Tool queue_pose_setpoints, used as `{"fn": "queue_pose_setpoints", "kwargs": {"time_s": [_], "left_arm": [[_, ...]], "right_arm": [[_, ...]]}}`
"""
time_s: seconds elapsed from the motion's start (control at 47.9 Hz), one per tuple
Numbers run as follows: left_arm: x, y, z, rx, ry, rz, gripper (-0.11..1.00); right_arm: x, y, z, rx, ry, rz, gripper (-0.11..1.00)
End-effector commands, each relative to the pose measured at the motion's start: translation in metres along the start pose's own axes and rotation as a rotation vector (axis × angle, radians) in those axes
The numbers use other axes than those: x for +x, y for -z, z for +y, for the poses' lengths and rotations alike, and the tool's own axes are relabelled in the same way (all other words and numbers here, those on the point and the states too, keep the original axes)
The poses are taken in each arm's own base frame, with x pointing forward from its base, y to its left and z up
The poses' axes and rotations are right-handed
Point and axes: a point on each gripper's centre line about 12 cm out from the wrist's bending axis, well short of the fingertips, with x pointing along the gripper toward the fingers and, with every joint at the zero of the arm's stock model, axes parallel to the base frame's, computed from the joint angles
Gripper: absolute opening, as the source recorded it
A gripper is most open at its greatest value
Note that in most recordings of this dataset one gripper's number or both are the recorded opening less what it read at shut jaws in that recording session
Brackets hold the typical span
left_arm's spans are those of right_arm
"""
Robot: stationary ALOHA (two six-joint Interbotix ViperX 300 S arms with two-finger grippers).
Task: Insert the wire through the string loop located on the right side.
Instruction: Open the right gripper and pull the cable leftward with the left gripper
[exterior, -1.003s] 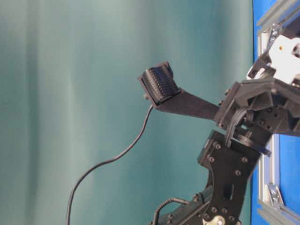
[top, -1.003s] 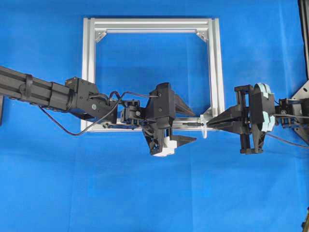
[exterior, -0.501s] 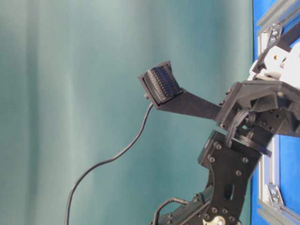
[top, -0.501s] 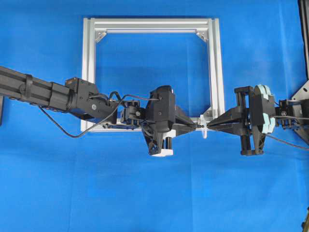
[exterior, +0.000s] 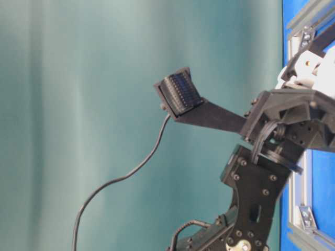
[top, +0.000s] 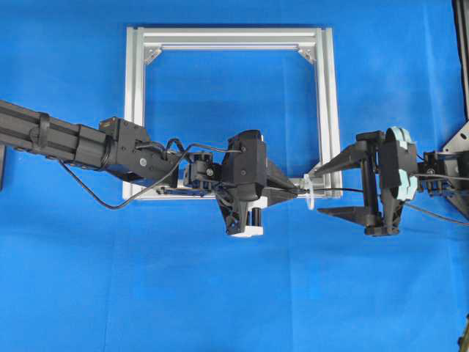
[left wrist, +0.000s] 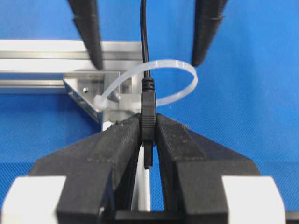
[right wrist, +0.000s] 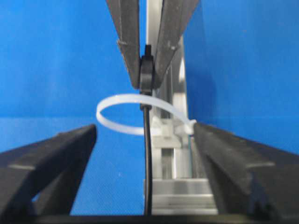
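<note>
The thin black wire [top: 341, 190] runs level from the right arm through the white string loop [top: 311, 196] at the frame's lower right corner. My left gripper [left wrist: 148, 122] is shut on the wire's plug just past the loop [left wrist: 194, 79], with the plug tip poking back between the fingers. The cable [left wrist: 144, 37] leads away through the ring. My right gripper [top: 320, 192] stands open on the other side of the loop [right wrist: 112, 122]. Its fingers are spread wide either side of the wire [right wrist: 147, 163] and do not touch it.
The silver aluminium frame [top: 139, 110] lies on the blue mat, and both grippers meet at its lower right corner bracket [left wrist: 81, 91]. In the table-level view a ridged wrist camera [exterior: 179, 94] sticks out, with a thin black cable [exterior: 125, 175] curving down from it.
The left gripper closed on the plug just past the loop. After that the right gripper opened and let go of the wire. Neither arm has shifted much.
</note>
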Motion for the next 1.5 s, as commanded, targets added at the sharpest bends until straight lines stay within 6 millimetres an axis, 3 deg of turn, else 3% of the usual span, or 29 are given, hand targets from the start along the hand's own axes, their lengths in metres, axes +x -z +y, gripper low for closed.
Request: {"fn": "queue_pose_setpoints", "kwargs": {"time_s": [0.0, 0.063, 0.209, 0.376, 0.627, 1.107, 1.274, 1.483], "left_arm": [[-0.003, -0.019, -0.001, -0.001, 0.002, -0.048, 0.08], [-0.003, -0.020, -0.001, -0.001, 0.002, -0.048, 0.08], [-0.007, -0.021, -0.001, -0.001, 0.002, -0.044, 0.08], [-0.030, -0.020, -0.002, 0.001, 0.006, -0.029, 0.08], [-0.086, -0.005, -0.001, 0.002, 0.007, 0.003, 0.08], [-0.213, 0.058, 0.009, -0.056, 0.000, 0.065, 0.08], [-0.242, 0.078, 0.010, -0.060, 0.000, 0.097, 0.08], [-0.262, 0.091, 0.012, -0.050, 0.001, 0.111, 0.08]], "right_arm": [[0.002, -0.007, 0.002, 0.004, -0.005, -0.022, 0.93], [0.002, -0.007, 0.002, 0.006, -0.004, -0.025, 0.98], [0.002, -0.007, 0.002, 0.003, -0.005, -0.023, 0.96], [0.002, -0.007, 0.002, 0.003, -0.004, -0.023, 0.97], [0.002, -0.007, 0.002, -0.003, -0.006, -0.022, 0.97], [0.002, -0.005, 0.002, -0.006, -0.005, -0.008, 0.97], [0.002, -0.006, 0.003, -0.006, -0.008, -0.012, 0.97], [0.003, -0.006, 0.003, -0.006, -0.007, -0.011, 0.97]]}}
